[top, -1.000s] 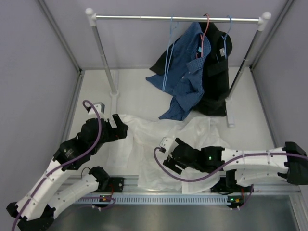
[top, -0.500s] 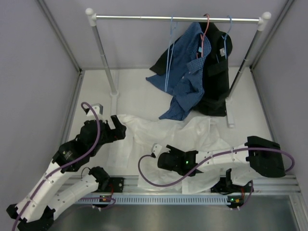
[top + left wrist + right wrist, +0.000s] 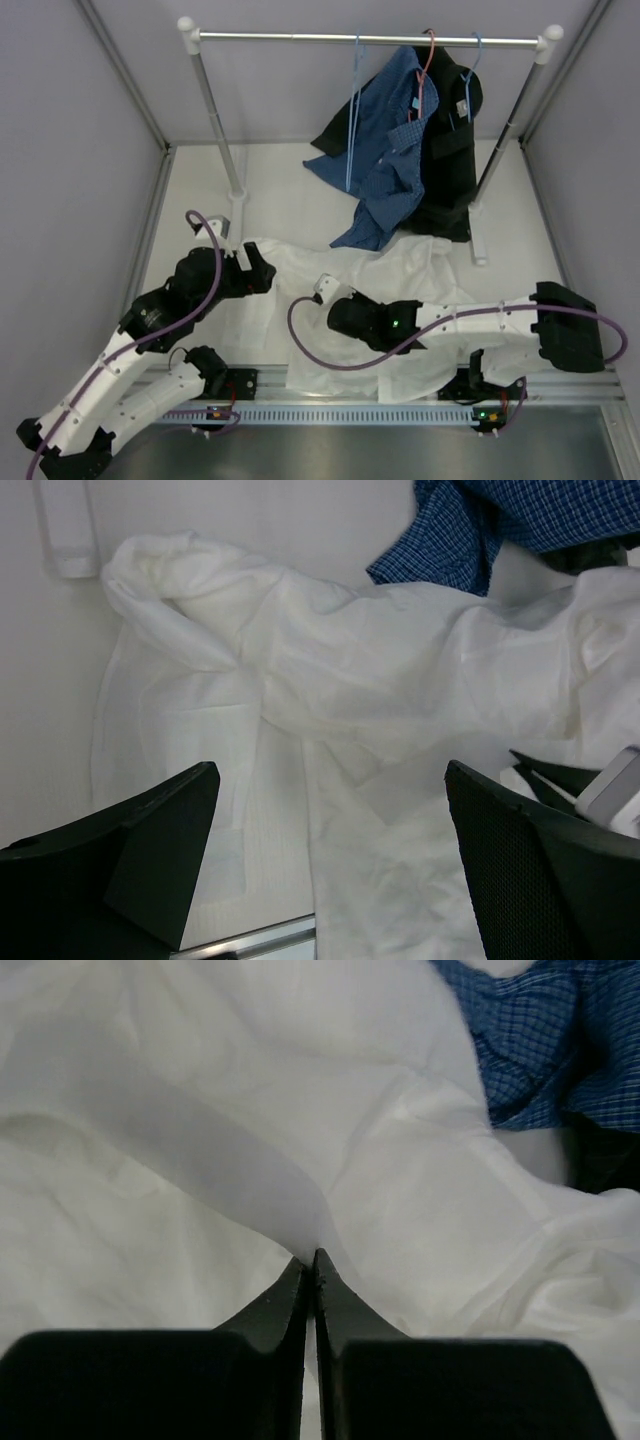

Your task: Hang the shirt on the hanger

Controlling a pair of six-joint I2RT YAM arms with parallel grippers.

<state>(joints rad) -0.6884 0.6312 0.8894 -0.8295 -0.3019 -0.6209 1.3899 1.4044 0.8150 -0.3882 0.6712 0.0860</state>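
The white shirt [image 3: 275, 285] lies crumpled across the table's near half. My right gripper [image 3: 336, 316] is down on its middle. In the right wrist view this gripper [image 3: 312, 1255] is shut, with a raised fold of the shirt [image 3: 200, 1160] pinched at its tips. My left gripper [image 3: 253, 268] hovers over the shirt's left part, and its jaws [image 3: 330, 770] stand wide open with nothing between them above the cloth [image 3: 350, 680]. The thin light-blue hanger [image 3: 350, 120] hangs bare by its hook on the rail [image 3: 280, 37] at the back.
A blue checked shirt [image 3: 385, 150] on a red hanger [image 3: 428, 60] and a black garment [image 3: 450, 150] hang right of the light-blue hanger, their hems reaching the table. The rack's slanted posts [image 3: 215, 110] [image 3: 500, 150] stand left and right. Grey walls enclose the sides.
My right gripper has moved slightly toward the back over the shirt's middle and closed on a fold of it. My left gripper has shifted slightly right and stays open.
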